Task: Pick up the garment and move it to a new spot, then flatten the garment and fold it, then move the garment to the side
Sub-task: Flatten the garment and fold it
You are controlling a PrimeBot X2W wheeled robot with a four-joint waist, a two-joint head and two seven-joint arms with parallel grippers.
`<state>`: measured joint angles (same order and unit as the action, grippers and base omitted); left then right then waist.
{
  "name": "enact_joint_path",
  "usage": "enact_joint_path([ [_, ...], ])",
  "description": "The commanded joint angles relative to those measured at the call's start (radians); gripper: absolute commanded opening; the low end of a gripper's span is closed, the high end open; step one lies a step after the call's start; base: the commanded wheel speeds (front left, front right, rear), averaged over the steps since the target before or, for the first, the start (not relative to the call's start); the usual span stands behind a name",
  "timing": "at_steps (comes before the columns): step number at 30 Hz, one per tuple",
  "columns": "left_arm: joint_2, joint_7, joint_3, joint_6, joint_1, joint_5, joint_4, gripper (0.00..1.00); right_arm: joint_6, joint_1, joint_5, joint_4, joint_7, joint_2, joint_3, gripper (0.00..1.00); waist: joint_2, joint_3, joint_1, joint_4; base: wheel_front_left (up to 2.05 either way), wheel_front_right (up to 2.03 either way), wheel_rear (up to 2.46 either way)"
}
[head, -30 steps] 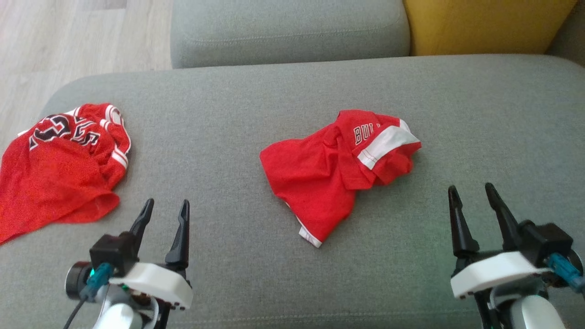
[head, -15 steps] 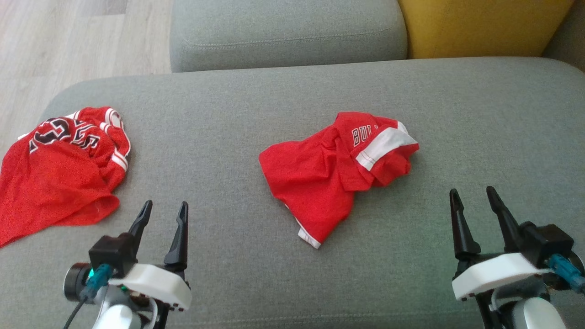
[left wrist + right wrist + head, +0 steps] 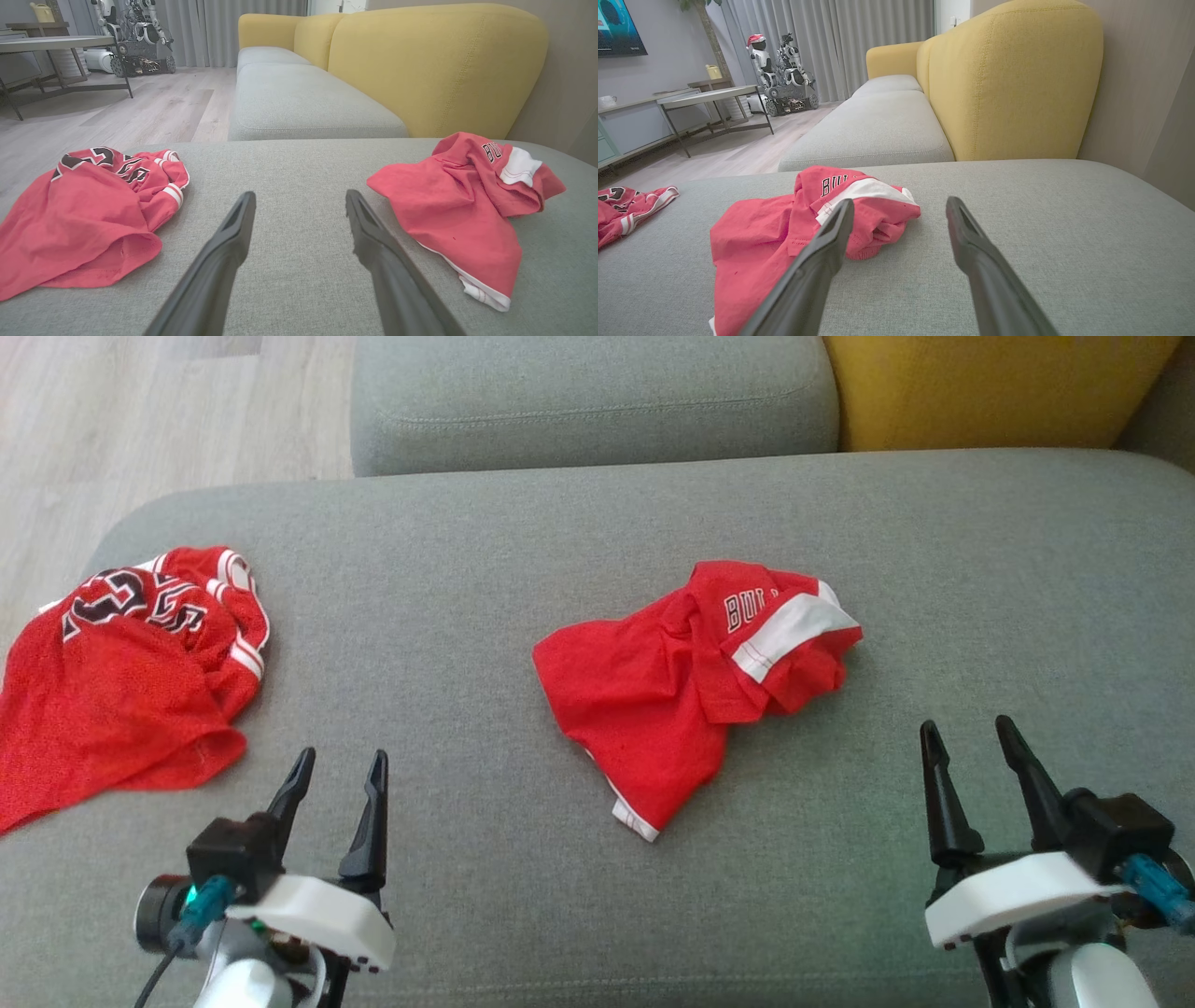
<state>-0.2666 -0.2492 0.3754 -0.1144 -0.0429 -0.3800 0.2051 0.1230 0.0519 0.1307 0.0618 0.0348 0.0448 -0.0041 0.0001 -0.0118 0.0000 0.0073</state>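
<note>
Two pincers down at the near edge of the head view, left pincer [image 3: 342, 753] and right pincer [image 3: 964, 722], both spread wide apart, nothing between the fingers, not touching any cloth. Low over a grey sofa seat [image 3: 448, 579], fingers pointing toward the back of it. Red garment [image 3: 653, 700] crumpled in a heap roughly mid-seat, between the two pincers and a bit farther in, clear of both. White band across its top right fold, "BUL" lettering just beside that, thin white hem poking out at the near corner. Second red jersey [image 3: 121, 681] bunched up way over at the left end of the seat, well apart from the first, black-and-white numbers showing on its far side. Yellow backrest [image 3: 980, 383] up at the far right, another grey seat cushion [image 3: 588, 392] right beside it, pale wood floor [image 3: 140, 411] off to the left. Can't tell front from back on the garment, too rumpled
</note>
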Motion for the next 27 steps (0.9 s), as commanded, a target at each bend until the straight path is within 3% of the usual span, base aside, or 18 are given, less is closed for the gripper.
enact_joint_path([
  [1,-0.014,-0.010,-0.035,-0.003,-0.055,-0.001,-0.026,1.00,0.008,-0.027,-0.004,-0.036,0.002,0.005,0.019,1.00,-0.0001,0.003,0.0000,0.001,0.00,0.00,0.00],
  [6,-0.013,-0.011,-0.033,-0.002,-0.067,0.002,-0.032,1.00,0.008,-0.032,-0.001,-0.029,-0.008,0.005,0.040,1.00,-0.0001,0.021,0.0000,0.008,0.00,0.00,0.00],
  [11,-0.013,-0.011,-0.036,0.003,-0.103,0.006,-0.049,1.00,0.008,-0.065,-0.010,0.018,-0.044,0.005,0.146,1.00,-0.0001,0.078,0.0000,0.024,0.00,0.00,0.00],
  [20,0.015,-0.012,-0.029,0.028,-0.179,0.024,-0.054,1.00,0.008,-0.182,-0.009,0.213,-0.044,0.005,0.397,1.00,-0.0001,0.172,0.0000,0.078,0.00,0.00,0.00],
  [27,0.039,-0.012,-0.047,0.049,-0.210,0.041,-0.054,1.00,0.008,-0.297,-0.041,0.386,-0.016,0.005,0.470,1.00,-0.0001,0.214,0.0000,0.105,0.00,0.00,0.00],
])
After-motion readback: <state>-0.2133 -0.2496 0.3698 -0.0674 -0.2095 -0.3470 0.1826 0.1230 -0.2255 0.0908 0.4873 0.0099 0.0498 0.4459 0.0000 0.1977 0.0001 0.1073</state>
